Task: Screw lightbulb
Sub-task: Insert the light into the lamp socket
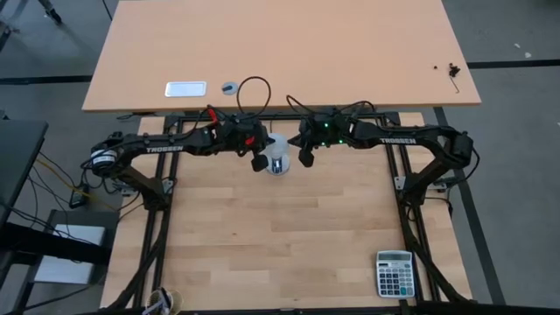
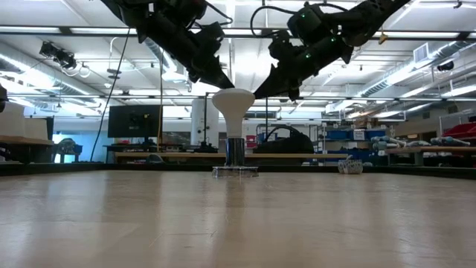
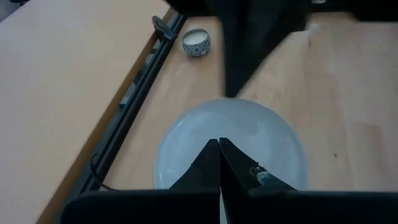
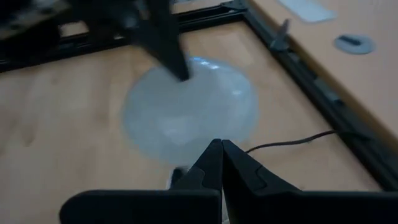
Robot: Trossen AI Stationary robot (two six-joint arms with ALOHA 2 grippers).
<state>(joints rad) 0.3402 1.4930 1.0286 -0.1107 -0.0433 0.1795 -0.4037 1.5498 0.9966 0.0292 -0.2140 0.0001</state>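
The white lightbulb (image 2: 233,100) stands upright at the table's far middle, its narrow neck (image 2: 235,149) down in a flat round socket (image 2: 235,170). From above it shows as a pale disc (image 1: 276,163). My left gripper (image 2: 225,86) is shut and slants down onto the left side of the bulb's wide head. My right gripper (image 2: 259,94) is also shut and slants down to the head's right edge. Each wrist view looks down on the rounded head (image 3: 230,149) (image 4: 189,112), with the other arm's finger at its far rim. My left gripper's shut fingertips (image 3: 219,144) lie against the upper left of the bulb's head (image 2: 222,92), slanting down from the table's left. The bulb stays upright in the socket. My right gripper's shut tips (image 4: 216,144) stand at the head's right edge (image 2: 253,95), slanting down from the right; whether they touch I cannot tell.
A calculator (image 1: 395,273) lies at the near right corner. A thin black cord (image 4: 292,142) runs over the table beside the bulb. A small round cup (image 3: 196,42) sits near the far frame rail (image 3: 134,87). Beyond the rail, a second tabletop (image 1: 289,52) holds a white card (image 1: 185,88) and a small disc (image 1: 229,87).
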